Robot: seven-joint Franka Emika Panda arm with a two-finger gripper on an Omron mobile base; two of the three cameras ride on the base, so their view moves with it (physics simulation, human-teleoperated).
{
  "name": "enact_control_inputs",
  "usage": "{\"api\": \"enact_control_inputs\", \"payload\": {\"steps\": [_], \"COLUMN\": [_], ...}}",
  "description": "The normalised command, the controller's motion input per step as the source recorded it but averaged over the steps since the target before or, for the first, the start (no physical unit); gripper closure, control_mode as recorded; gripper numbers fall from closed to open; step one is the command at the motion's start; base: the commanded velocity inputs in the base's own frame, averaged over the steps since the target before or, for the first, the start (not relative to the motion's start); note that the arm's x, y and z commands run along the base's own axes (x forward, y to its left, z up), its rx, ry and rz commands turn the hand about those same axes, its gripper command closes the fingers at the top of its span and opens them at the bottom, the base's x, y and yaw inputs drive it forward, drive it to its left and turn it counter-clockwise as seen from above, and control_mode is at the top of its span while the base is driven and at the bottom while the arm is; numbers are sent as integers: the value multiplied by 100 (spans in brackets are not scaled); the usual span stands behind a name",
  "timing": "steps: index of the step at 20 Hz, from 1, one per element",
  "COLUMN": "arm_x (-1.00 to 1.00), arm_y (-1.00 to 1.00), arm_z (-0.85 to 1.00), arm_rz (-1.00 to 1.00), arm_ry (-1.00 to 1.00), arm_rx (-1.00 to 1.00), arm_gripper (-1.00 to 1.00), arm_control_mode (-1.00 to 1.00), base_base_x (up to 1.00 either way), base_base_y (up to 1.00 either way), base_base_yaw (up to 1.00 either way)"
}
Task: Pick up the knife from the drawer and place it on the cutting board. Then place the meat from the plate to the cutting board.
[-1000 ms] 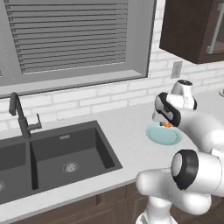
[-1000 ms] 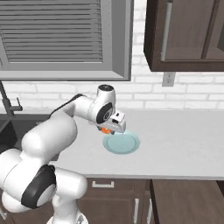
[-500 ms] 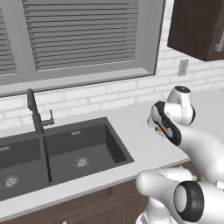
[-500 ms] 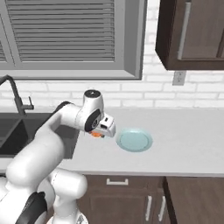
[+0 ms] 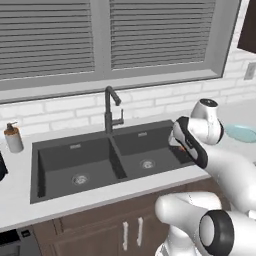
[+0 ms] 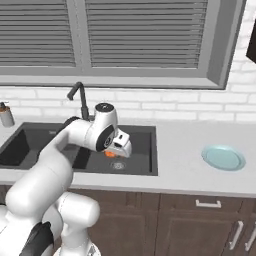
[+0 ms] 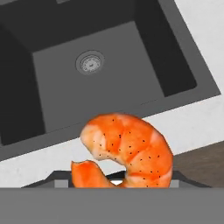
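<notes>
Claw [image 6: 118, 151] clamps the meat [image 7: 127, 151], one curled orange lump, above the right basin of the dark double sink [image 5: 107, 162]. One grey tabletop [image 6: 190, 172] carries two basins, one faucet [image 5: 112, 107], one teal plate [image 6: 223, 157], bare, well apart, one soap bottle [image 5: 13, 137]. Fingertips are hidden behind the meat.

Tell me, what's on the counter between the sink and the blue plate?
Nothing. In the right base view, the stretch of pale counter between the sink and the plate is bare.
</notes>
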Motion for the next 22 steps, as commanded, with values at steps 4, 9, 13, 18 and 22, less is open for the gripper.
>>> {"api": "enact_control_inputs", "payload": {"steps": [4,9,13,18,22], "arm_x": [0,0,0,0,0], "arm_y": [0,0,0,0,0], "arm_z": [0,0,0,0,0], "arm_rz": [0,0,0,0,0], "arm_ry": [0,0,0,0,0], "arm_rx": [0,0,0,0,0], "arm_gripper": [100,100,100,100,100], "arm_control_mode": [100,100,100,100,100], "base_base_x": [-61,-60,-43,-1,28], "base_base_y": [100,100,100,100,100], "base_base_yaw": [25,27,27,26,25]}}
